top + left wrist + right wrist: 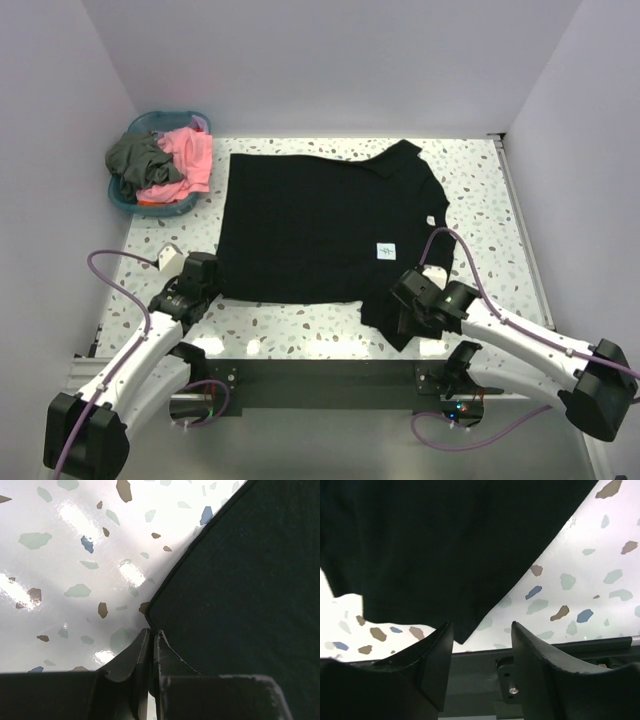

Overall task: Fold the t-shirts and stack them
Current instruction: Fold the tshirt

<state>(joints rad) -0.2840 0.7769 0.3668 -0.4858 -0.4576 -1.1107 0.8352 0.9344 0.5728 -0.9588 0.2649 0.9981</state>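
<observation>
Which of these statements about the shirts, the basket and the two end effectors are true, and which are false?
1. The black t-shirt lies spread on the table. True.
2. The basket is empty. False: it holds the pink t-shirt and the grey t-shirt.
3. The right end effector is open. True.
4. The left end effector hangs over the basket. False: it is at the black t-shirt's near left corner, with its fingers almost together.

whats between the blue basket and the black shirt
Only a narrow strip of bare speckled table, seen in the top view; the pink shirt draped over the basket stops short of the black shirt.
</observation>
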